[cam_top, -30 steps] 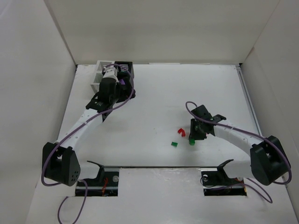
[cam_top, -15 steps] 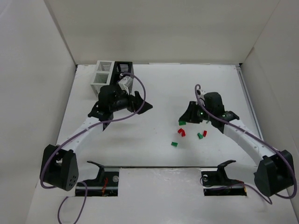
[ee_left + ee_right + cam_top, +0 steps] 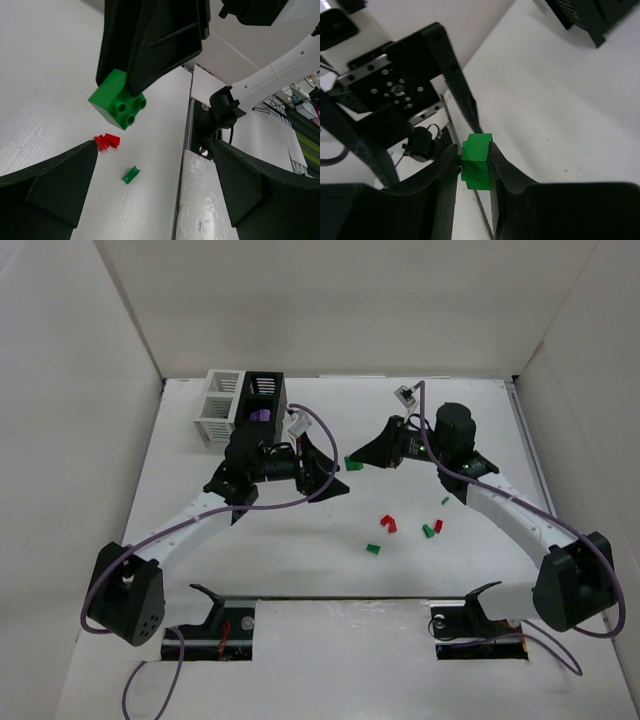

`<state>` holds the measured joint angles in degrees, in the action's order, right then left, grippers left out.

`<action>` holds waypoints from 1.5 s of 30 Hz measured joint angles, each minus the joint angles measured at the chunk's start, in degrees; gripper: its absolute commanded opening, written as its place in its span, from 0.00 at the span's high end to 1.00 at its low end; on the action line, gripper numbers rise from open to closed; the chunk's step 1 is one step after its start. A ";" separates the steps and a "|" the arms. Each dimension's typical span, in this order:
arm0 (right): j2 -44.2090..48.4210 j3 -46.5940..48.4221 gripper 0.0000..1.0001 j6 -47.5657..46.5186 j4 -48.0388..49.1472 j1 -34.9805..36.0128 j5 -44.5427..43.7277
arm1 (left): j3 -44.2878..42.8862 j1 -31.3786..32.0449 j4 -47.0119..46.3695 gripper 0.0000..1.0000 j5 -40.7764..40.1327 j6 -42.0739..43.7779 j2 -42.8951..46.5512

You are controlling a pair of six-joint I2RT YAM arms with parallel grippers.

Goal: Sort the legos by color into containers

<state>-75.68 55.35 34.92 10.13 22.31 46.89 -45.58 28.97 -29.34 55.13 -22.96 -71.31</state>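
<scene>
The right gripper [image 3: 475,152] pinches a green lego [image 3: 118,100] in the air, right of the containers [image 3: 212,424]. The left gripper [image 3: 328,468] faces it with its jaws spread wide. Loose red and green legos [image 3: 388,524] lie farther right of the containers, nearer the arm bases.

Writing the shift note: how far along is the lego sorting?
Done: a purple piece lies in the black container; I cannot see into the white container. In hand: the right tool grips a green brick in the air, opposite the open left tool. Left: red bricks and loose green bricks on the table.
</scene>
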 measured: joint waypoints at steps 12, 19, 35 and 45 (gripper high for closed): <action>-0.61 0.09 0.80 5.31 8.87 1.84 6.49 | -1.49 0.20 -2.84 0.06 -0.04 -3.32 -2.89; -2.91 0.09 0.80 6.51 11.10 2.99 7.74 | -2.54 0.20 -5.57 0.55 0.57 -4.70 -3.15; -4.96 0.61 0.27 10.60 16.65 3.10 10.16 | -2.60 -0.61 -4.74 1.00 -0.76 -4.50 -3.43; -6.60 4.59 0.01 10.21 17.64 -2.10 6.05 | -4.66 -2.23 -1.07 1.00 -4.17 -4.13 -3.69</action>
<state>-82.28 59.94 45.12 27.77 20.21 52.95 -50.24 26.74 -30.41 50.96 -27.09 -75.00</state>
